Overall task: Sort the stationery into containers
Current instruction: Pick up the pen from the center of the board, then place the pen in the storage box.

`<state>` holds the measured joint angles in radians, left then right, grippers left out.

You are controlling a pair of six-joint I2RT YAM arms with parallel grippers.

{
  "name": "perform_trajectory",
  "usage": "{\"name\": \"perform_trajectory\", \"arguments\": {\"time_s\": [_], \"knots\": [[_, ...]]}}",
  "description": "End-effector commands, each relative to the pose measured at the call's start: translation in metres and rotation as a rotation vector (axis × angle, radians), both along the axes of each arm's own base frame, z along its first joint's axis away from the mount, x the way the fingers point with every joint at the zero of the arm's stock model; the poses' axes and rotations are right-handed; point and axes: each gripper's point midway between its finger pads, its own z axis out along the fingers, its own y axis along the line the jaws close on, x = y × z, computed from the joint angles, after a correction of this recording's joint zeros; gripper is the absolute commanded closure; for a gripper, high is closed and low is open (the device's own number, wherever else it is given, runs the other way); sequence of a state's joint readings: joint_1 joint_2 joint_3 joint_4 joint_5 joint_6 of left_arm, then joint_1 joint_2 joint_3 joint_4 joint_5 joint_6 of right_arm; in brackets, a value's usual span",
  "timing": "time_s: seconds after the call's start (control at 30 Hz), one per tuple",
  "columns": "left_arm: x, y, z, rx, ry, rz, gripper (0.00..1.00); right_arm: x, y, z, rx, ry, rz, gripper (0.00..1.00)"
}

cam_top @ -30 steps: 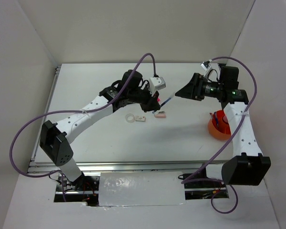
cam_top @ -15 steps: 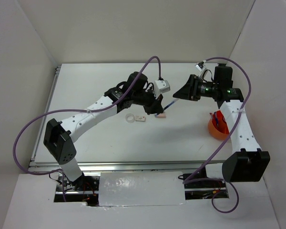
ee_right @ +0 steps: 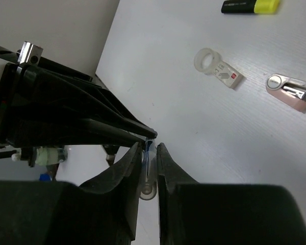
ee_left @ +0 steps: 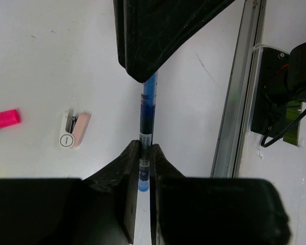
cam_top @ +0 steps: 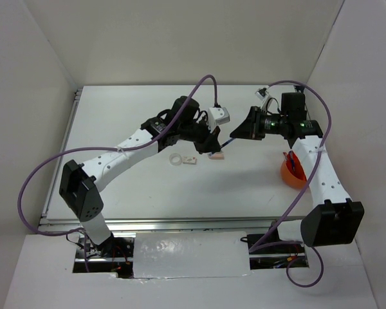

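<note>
A thin blue pen [cam_top: 226, 138] hangs in the air over the middle of the table, held at both ends. My left gripper [cam_top: 213, 143] is shut on its lower end, and in the left wrist view the pen [ee_left: 147, 109] runs up from the left gripper [ee_left: 145, 148] into the right one's dark fingers [ee_left: 158, 30]. My right gripper [ee_right: 148, 147] is shut on the clear cap end of the pen [ee_right: 149, 166]. The orange cup [cam_top: 294, 172] stands at the right with a red pen and a dark blue one in it.
On the table below lie a clear tape ring [cam_top: 175, 159], a small whitish eraser [cam_top: 189, 160] and a pink piece [cam_top: 217, 154]. A yellow-capped highlighter [ee_right: 250, 6] and a pink-capped one [ee_left: 5, 118] lie further off. White walls enclose the table.
My right gripper has moved left to the pen's free end and closed on it. The left gripper, holding the pen, shifted slightly right, then stayed still.
</note>
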<state>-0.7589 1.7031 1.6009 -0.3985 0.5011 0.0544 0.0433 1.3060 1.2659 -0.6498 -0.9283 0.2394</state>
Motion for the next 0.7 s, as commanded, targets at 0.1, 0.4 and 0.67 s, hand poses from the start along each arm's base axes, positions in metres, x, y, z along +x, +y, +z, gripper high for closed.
{"name": "perform_trajectory", "arguments": {"time_s": [0.1, 0.4, 0.67], "knots": [[0.000, -0.007, 0.013, -0.031, -0.034, -0.033, 0.67, 0.007, -0.002, 0.006, -0.026, -0.047, -0.009, 0.96], [0.046, 0.038, 0.032, 0.044, -0.145, 0.150, 0.01, 0.010, -0.078, 0.008, -0.226, -0.085, -0.114, 1.00], [0.072, 0.079, 0.016, 0.101, -0.068, 0.218, 0.01, -0.033, -0.167, -0.023, -0.702, -0.018, -0.055, 1.00]]}}
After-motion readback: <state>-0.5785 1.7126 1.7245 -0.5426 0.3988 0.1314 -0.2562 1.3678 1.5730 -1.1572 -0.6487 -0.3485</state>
